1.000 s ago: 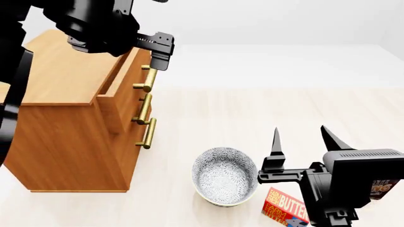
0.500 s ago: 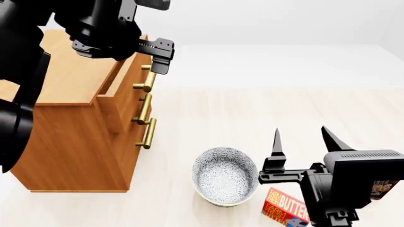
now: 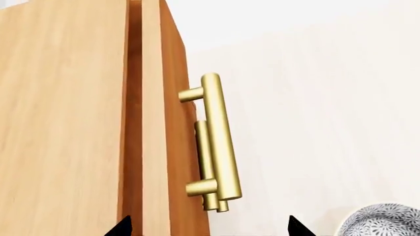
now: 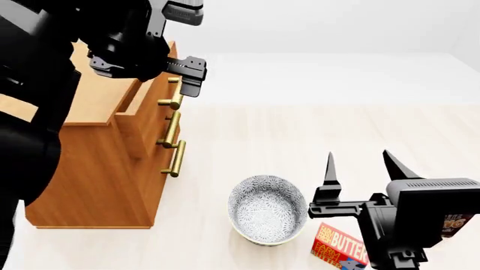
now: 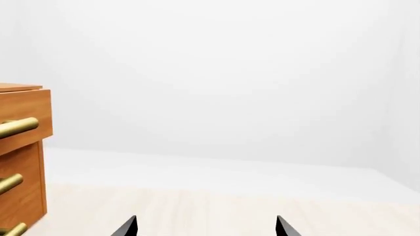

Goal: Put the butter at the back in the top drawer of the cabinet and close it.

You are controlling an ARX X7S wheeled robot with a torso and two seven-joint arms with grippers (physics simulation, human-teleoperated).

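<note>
1. Nearest me, the butter lies on the floor beside my right pincer, jaws wide and empty.
2. The bowl sits just left.
3. Farther, my left pincer spreads wide above the top drawer, slightly out of the cabinet.

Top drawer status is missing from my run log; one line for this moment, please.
top drawer: slightly open | left gripper: open above handle | butter: on floor

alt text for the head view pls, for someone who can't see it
The left gripper hangs open just above the brass handle of the slightly pulled-out top drawer of the wooden cabinet. The right gripper hovers open over the floor beside a patterned bowl, with the butter box partly hidden under the arm.
</note>
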